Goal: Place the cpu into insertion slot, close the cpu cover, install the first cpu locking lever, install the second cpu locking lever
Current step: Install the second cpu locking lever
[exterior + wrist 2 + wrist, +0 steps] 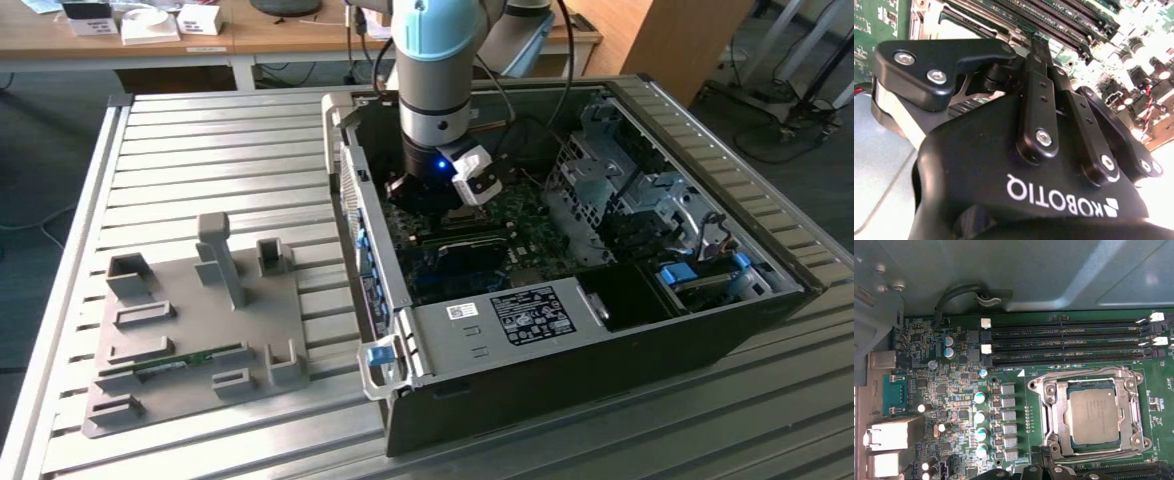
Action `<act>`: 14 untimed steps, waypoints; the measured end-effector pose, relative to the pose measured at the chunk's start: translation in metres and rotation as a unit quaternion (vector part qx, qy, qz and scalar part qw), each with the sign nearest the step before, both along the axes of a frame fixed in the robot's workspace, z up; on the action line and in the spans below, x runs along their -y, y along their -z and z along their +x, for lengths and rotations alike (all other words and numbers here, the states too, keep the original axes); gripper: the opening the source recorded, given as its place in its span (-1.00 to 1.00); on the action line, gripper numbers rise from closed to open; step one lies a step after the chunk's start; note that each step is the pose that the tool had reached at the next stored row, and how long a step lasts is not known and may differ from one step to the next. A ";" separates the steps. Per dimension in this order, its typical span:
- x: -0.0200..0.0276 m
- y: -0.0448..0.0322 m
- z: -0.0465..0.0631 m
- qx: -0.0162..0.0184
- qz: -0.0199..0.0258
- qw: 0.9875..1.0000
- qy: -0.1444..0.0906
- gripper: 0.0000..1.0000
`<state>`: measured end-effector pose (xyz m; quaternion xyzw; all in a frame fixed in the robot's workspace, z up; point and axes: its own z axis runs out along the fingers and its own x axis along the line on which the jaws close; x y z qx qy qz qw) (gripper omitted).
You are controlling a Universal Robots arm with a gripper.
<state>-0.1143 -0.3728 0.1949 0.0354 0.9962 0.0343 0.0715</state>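
The cpu (1094, 415), a silvery-grey square chip, sits in the insertion slot (1054, 450) on the green circuit board. The cpu cover (1056, 410), a thin silvery frame, lies flat around the chip, which shows through its window. A thin metal locking lever (1079, 375) runs along the socket's edge beside the long black memory slots (1064, 346). In the exterior view my gripper (447, 203) reaches down inside the open computer case (534, 400), just above the board. Its black body (1019, 165) hangs close over the board in the second wrist view, and its tip parts (1044, 473) stand right next to the socket's edge.
A grey drive cage (627, 190) and cables crowd the case toward the exterior view's right. The case's side wall (350, 200) rises close to the arm. A grey fixture plate (200, 320) with upright holders lies on the slatted table toward the exterior view's left.
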 end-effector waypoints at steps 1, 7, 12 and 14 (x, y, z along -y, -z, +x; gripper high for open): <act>0.0000 0.0000 0.000 0.000 0.000 1.000 0.000 -0.79; 0.0001 0.0001 0.000 0.000 -0.001 1.000 0.000 -0.79; 0.0001 0.0003 0.000 0.000 -0.001 1.000 0.000 -0.79; 0.0002 0.0004 0.000 0.000 -0.001 1.000 0.000 -0.79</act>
